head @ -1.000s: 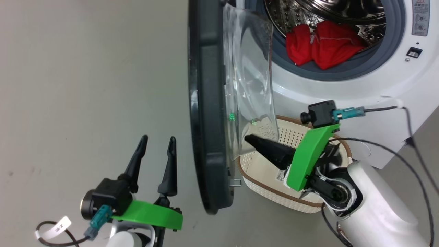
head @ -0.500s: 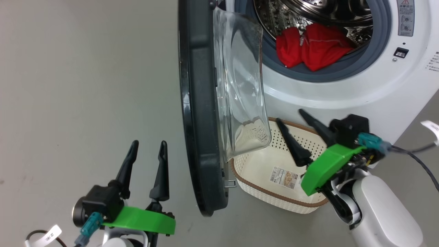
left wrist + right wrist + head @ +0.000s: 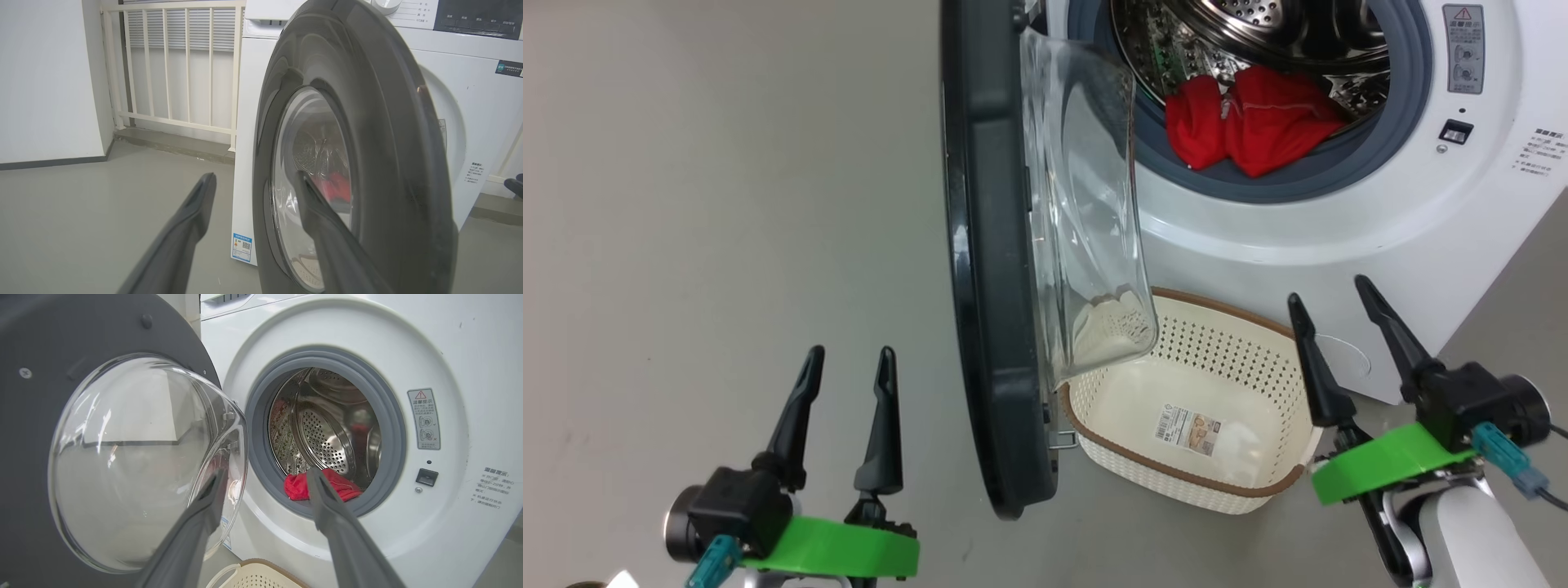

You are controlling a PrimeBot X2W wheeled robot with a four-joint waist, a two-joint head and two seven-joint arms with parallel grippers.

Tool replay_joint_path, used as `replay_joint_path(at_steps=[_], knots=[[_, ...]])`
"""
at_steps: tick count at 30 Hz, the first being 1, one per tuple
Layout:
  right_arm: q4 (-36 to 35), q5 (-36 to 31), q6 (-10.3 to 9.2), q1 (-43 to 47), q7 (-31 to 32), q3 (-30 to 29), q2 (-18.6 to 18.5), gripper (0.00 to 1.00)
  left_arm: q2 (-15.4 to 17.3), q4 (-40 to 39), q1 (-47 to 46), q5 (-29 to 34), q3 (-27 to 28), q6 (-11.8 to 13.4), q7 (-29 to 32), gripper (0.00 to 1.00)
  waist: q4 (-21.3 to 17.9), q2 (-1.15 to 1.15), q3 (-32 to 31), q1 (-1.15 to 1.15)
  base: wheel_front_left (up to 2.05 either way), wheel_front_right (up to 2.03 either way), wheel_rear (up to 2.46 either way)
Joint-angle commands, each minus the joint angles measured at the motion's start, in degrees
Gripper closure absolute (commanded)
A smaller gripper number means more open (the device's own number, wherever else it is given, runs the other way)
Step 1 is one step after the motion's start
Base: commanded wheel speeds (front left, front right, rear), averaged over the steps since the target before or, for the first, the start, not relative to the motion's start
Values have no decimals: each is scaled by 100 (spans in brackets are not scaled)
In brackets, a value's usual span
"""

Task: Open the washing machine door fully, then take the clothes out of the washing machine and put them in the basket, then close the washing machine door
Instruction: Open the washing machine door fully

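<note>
Left gripper (image 3: 850, 355): fingers apart, nothing between them, hovering over bare floor (image 3: 727, 204) on the outer side of the washing machine door (image 3: 988, 269).

Right gripper (image 3: 1328, 290): fingers likewise apart and empty, just beside the right end of the basket (image 3: 1176, 488), pointing toward the washing machine (image 3: 1339, 237).

Door stands out edge-on from the machine. Glossy black rim; clear glass bowl (image 3: 1086, 220) bulges over the basket's left end.

Basket sits on the floor close against the machine's front. Printed sticker (image 3: 1188, 429) on its bare bottom, print too small to read.

Clothes (image 3: 1258, 122): red heap at the front lip of the perforated steel drum (image 3: 327, 433), resting on the grey rubber ring (image 3: 384, 416).

Warning sticker (image 3: 1462, 49) right of the opening: red triangle on top, text unreadable.

Blue label (image 3: 242, 246) with a QR code, low on the machine's front, behind the door.

Floor is smooth and grey. Cream railing (image 3: 175, 65) and white wall (image 3: 45, 81) lie beyond the machine.
</note>
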Motion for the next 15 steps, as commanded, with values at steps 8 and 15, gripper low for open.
replay_joint_path(at_steps=[8,15], knots=[[-349,302,36,540,-227,2,28,0,61,-184,181,169,319,-175,-45,0,-49,0,-73,0,0,0,0],[-550,444,36,919,-234,33,28,0,51,-156,292,183,363,-220,-45,0,-59,0,-136,0,0,0,0]])
